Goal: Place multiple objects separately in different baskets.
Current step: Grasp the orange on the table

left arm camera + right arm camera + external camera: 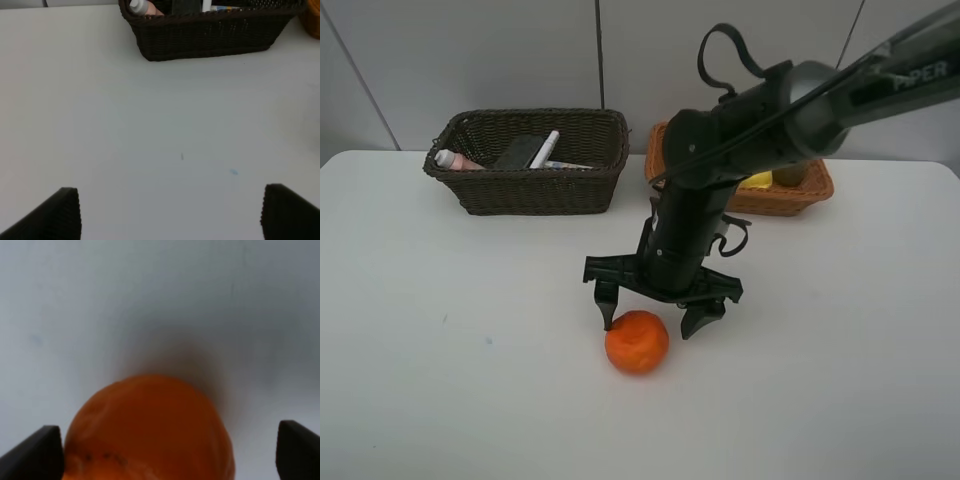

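Note:
An orange [637, 341] lies on the white table near the front middle; it fills the right wrist view [150, 432]. My right gripper [653, 320] is open just above and behind it, one finger [607, 300] on either side. The dark brown basket [485, 195] at the back left holds a small pink bottle [453, 160], a dark grey eraser block [520, 152] and a white marker [545, 148]. The light orange-tan basket [800, 195] at the back right holds a yellow lemon [757, 180] and a brown fruit [789, 176]. My left gripper [170, 212] is open over bare table.
The right arm [770, 110] reaches in from the upper right and hides much of the tan basket. The dark basket [210, 35] shows at the far end of the left wrist view. A grey wall stands behind the table.

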`<control>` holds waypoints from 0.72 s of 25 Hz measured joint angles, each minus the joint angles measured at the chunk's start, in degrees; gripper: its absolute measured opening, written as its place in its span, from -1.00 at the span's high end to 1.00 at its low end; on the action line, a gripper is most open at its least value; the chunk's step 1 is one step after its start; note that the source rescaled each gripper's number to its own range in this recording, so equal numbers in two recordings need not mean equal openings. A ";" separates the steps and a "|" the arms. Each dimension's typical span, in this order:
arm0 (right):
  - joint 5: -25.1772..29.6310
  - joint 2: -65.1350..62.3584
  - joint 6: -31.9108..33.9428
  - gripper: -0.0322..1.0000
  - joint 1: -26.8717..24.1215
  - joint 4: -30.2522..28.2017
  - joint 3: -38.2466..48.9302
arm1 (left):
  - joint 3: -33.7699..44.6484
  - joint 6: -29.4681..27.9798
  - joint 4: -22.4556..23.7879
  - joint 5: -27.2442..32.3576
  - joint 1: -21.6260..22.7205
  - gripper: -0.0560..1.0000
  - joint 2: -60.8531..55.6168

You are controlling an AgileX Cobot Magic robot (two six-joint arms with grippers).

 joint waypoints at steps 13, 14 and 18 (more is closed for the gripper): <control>-0.29 2.43 0.00 -1.00 0.00 -0.49 0.34 | 0.00 0.00 0.00 0.00 0.00 -0.89 0.00; -0.29 2.43 0.00 -1.00 0.00 -0.49 0.34 | 0.00 0.00 0.00 0.00 0.00 -0.89 0.00; -0.20 2.43 0.00 -0.98 0.00 -0.49 0.34 | 0.00 0.00 0.00 0.00 0.00 -0.89 0.00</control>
